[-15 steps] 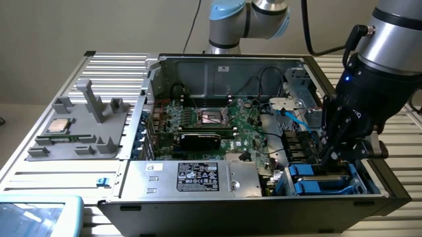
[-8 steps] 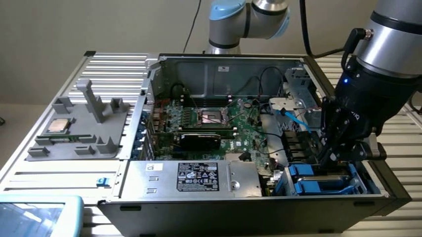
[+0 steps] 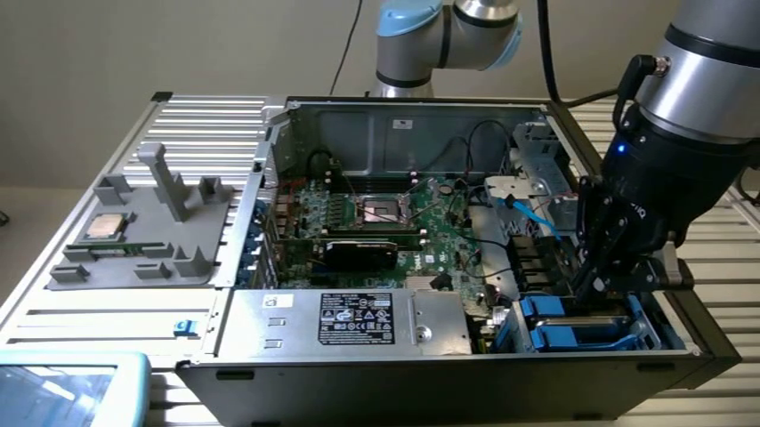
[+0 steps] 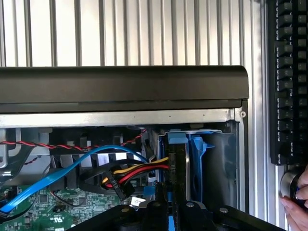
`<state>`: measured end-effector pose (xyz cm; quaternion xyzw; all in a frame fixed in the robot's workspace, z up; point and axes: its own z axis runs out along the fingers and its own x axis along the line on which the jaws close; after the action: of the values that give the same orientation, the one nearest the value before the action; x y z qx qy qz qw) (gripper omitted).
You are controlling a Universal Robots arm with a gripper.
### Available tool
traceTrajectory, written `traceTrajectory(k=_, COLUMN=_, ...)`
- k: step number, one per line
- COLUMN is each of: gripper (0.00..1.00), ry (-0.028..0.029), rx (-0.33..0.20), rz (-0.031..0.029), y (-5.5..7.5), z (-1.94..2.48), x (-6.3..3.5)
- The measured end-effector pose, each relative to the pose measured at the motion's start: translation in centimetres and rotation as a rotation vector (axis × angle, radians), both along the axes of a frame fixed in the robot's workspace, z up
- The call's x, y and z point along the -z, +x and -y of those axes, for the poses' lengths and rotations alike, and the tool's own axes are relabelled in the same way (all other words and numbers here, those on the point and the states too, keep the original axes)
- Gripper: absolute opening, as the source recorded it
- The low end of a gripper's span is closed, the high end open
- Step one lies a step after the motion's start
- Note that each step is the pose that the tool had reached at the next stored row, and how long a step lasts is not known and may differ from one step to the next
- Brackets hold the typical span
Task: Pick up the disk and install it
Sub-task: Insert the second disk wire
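In the exterior view, the black gripper (image 3: 610, 283) of the grey arm reaches down into the open black computer case (image 3: 356, 378), at the near corner on the exterior view's right. Directly under it sits the disk (image 3: 582, 322) in its bright blue plastic bracket, inside the drive bay, with its long axis running left to right.

In the wrist view, the gripper (image 4: 171, 211) has its fingers nearly closed and appears clenched on the blue edge of the disk (image 4: 179, 159), which stands straight below it in the bay. A hand (image 4: 297, 204) is at the picture edge.
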<state>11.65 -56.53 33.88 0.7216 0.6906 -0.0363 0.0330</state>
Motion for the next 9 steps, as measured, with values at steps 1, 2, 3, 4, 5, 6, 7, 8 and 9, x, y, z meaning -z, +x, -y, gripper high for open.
traceTrajectory(k=1, gripper=0.16, ry=0.0, rx=0.0, rz=0.0, y=0.0, z=0.0, x=0.05)
traceTrajectory(k=2, gripper=0.16, ry=0.0002, rx=-0.001, rz=0.0001, y=0.0, z=0.0, x=0.11)
traceTrajectory(k=3, gripper=0.16, ry=0.0001, rx=-0.001, rz=0.0, y=0.0, z=0.0, x=0.15)
traceTrajectory(k=4, gripper=0.16, ry=-0.0001, rx=-0.001, rz=0.0, y=0.0, z=0.0, x=0.19)
traceTrajectory(k=5, gripper=0.16, ry=-0.0001, rx=-0.002, rz=0.0, y=0.0, z=0.0, x=0.24)
traceTrajectory(k=6, gripper=0.16, ry=0.0001, rx=-0.002, rz=0.0, y=0.0, z=0.0, x=0.3)
traceTrajectory(k=7, gripper=0.16, ry=0.0003, rx=-0.002, rz=0.0, y=0.0, z=0.0, x=0.36)
traceTrajectory(k=8, gripper=0.16, ry=-0.0001, rx=-0.003, rz=0.0, y=0.0, z=0.0, x=0.39)
traceTrajectory(k=9, gripper=0.16, ry=-0.0004, rx=-0.003, rz=0.0, y=0.0, z=0.0, x=0.43)
